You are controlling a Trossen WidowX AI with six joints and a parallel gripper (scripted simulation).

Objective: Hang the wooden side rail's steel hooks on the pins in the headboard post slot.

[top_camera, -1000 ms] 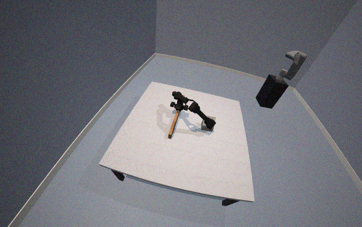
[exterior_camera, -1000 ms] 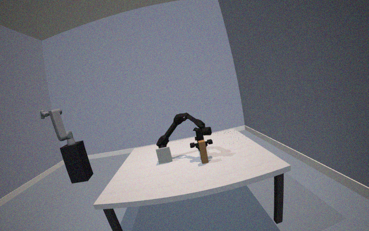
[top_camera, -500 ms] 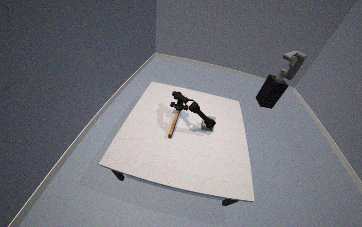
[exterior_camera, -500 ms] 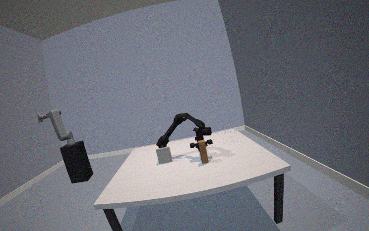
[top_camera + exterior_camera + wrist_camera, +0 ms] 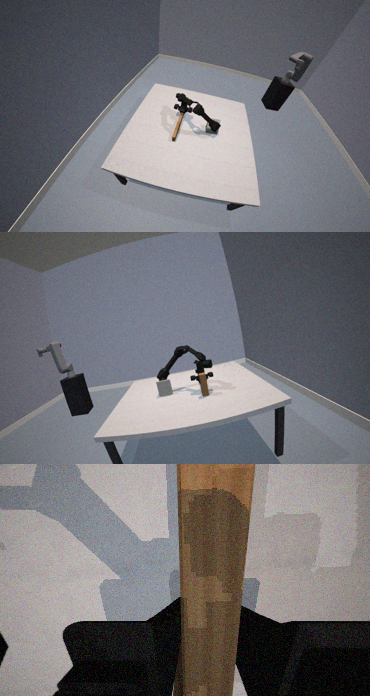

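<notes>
The wooden side rail [image 5: 177, 126] [image 5: 216, 476] runs lengthwise under my gripper. Its end nearer the top camera is low at the table top; whether it touches cannot be told. My gripper [image 5: 182, 110] [image 5: 200, 601] is shut on the rail, one black finger on each side. The brown headboard post [image 5: 204, 386] stands upright in front of the gripper in the exterior view and hides the fingertips there. Only a small bit of what seems to be the post shows behind the wrist in the top view. The steel hooks, pins and slot are hidden.
The table [image 5: 207, 169] [image 5: 231, 406] carries everything. A grey block [image 5: 209, 129] [image 5: 164, 388] stands under the arm's base. A grey arm [image 5: 303, 65] [image 5: 57, 354] on a black pedestal [image 5: 277, 94] [image 5: 76, 394] stands off the table.
</notes>
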